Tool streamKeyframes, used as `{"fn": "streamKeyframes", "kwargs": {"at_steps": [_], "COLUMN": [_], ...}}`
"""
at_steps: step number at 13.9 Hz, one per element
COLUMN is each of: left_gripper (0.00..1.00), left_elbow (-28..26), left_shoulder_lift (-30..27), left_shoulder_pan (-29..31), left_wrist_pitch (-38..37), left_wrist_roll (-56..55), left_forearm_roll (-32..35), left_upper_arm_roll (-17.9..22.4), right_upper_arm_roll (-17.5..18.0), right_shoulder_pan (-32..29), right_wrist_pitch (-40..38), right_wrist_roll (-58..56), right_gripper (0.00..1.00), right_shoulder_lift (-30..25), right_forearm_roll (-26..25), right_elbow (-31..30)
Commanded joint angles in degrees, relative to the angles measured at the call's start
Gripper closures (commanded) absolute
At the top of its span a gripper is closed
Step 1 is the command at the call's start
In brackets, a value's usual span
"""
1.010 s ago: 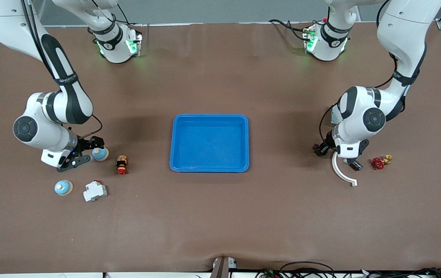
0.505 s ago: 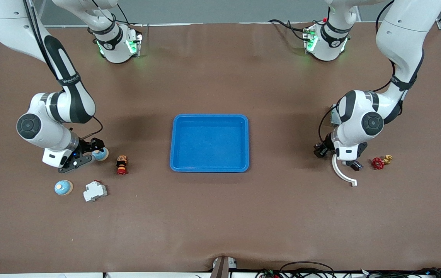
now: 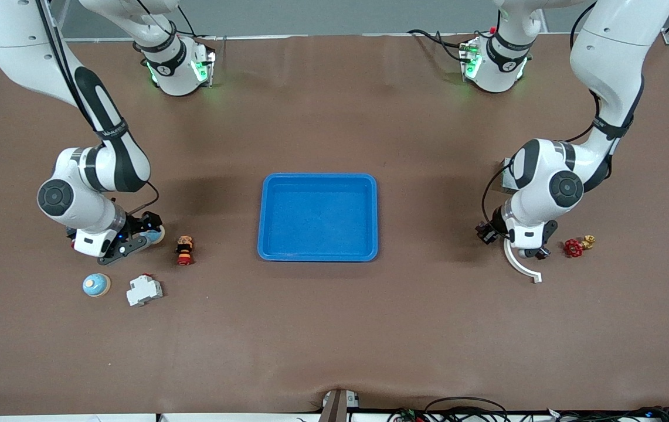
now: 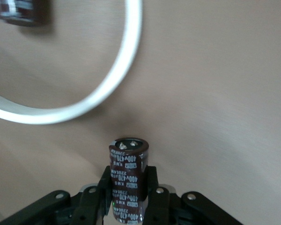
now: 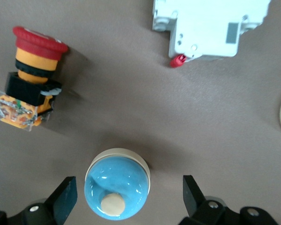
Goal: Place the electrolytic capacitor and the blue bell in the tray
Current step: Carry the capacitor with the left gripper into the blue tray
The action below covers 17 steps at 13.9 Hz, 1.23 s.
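**Left fingers clamp the capacitor; right arm settles over the bell**

Since a second ago our right arm has slid toward the tray's side and lowered, so its body now covers most of the blue bell [image 3: 155, 235], while our left gripper has gone from half-spread to clenched.

Going across the front view from the right arm's end of the table: a second blue bell [image 3: 96, 285] sits nearest the front camera, with a white breaker block [image 3: 144, 290] just beside it. The right gripper [image 3: 129, 239] is down at the table, fingers spread wide on either side of the blue bell [image 5: 117, 183] and not touching it; the bell stands upright with its cream knob on top. A red-and-yellow push button [image 3: 184, 249] lies on its side close by, toward the tray.

In the middle of the table rests the blue tray [image 3: 318, 177], with nothing in it.

At the left arm's end, our left gripper [image 3: 513, 243] is low at the table, grasping the electrolytic capacitor [image 4: 128, 180], a dark brown can with white print, squeezed between the fingers [image 4: 151, 190]. A white curved strip [image 3: 519, 265] lies just beside the gripper, and a second dark capacitor [image 4: 23, 11] shows near it in the left wrist view. A red valve handle [image 3: 573, 248] lies farther toward the table's edge.
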Motion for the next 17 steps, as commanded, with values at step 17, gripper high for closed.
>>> {"fn": "streamKeyframes", "kwargs": {"at_steps": [17], "left_gripper": [0.99], "left_elbow": [14.57], "left_shoulder_lift": [10.44], "left_shoulder_pan": [-30.52], "left_wrist_pitch": [-0.63], "left_wrist_roll": [-32.61], "left_forearm_roll": [-0.13], "left_upper_arm_roll": [-3.54], "right_upper_arm_roll": [0.21], "right_shoulder_pan": [-0.06], "right_wrist_pitch": [0.31], "right_wrist_roll": [-0.61], "right_gripper": [0.15], "right_shoulder_lift": [0.88], "right_forearm_roll": [-1.26], "right_elbow": [-1.26]}}
